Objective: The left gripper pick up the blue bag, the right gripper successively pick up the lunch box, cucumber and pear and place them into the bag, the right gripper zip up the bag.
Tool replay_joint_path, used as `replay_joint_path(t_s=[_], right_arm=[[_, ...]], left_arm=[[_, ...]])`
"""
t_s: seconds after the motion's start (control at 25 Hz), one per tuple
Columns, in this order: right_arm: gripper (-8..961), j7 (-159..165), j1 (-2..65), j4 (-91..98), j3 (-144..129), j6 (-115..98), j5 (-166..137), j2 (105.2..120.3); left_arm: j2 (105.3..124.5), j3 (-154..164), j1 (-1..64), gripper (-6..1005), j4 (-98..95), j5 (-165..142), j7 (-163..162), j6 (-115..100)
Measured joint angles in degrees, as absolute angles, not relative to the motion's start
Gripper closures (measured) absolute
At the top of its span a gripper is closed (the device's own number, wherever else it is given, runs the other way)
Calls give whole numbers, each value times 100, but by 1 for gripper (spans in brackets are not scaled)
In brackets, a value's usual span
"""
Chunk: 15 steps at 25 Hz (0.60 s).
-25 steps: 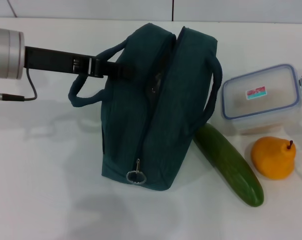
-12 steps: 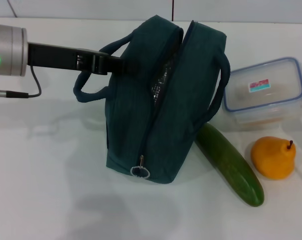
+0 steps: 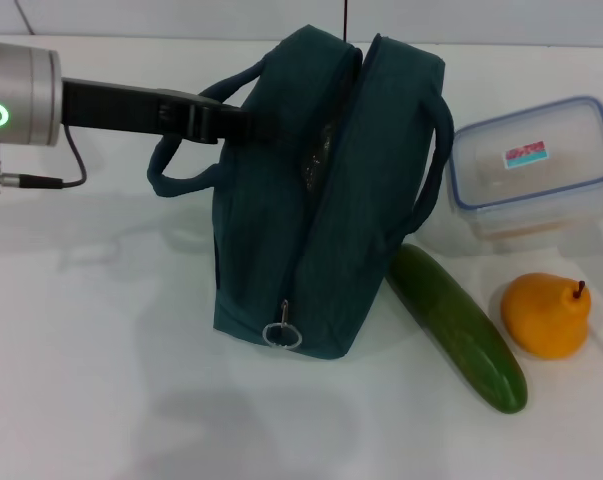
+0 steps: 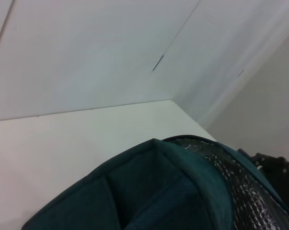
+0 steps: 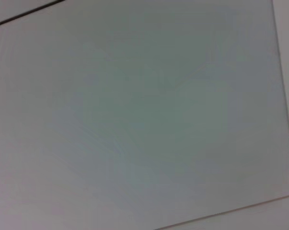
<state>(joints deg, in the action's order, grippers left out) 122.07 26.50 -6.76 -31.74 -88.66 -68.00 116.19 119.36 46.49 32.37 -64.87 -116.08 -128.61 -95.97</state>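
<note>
You have in the head view one blue bag (image 3: 311, 200), one lunch box (image 3: 536, 165), one cucumber (image 3: 459, 326) and one pear (image 3: 547, 314), all on the white table (image 3: 91, 360) but the lunch box, which the right gripper holds up. The bag stands upright in the middle, its zipper slit partly open along the top, with a silver ring pull (image 3: 282, 334) hanging at the near lower end, at about 6 o'clock of the bag. It has two loop handles, one on each side. The left gripper (image 3: 243, 118) comes in from 9 o'clock and reaches the bag at its upper left side, by the left handle; its fingertips are hidden against the dark fabric, so you cannot tell if they are clenched on it. One green ring glows on its silver cuff (image 3: 16, 95). The lunch box is at 3 o'clock of the bag, with its lid on. The cucumber lies at 4 o'clock, one end close against the foot of the bag, and the pear rests just beside the cucumber, in front of the lunch box. The left wrist view gives you what the head view barely shows: the silvery foil lining (image 4: 240, 187) inside the bag's open top. The right wrist view shows only a plain pale surface; the right gripper shows at the right edge of the left wrist view.
</note>
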Motion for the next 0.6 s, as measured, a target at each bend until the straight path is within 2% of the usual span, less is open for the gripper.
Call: replay_joint_path(t_s=[0.6], right_arm=[[858, 12269, 2640, -727, -3020, -8690, -6851, 11618]], left_arm=[[11936, 4815, 3226, 942, -6486, -11635, -12728, -9398]])
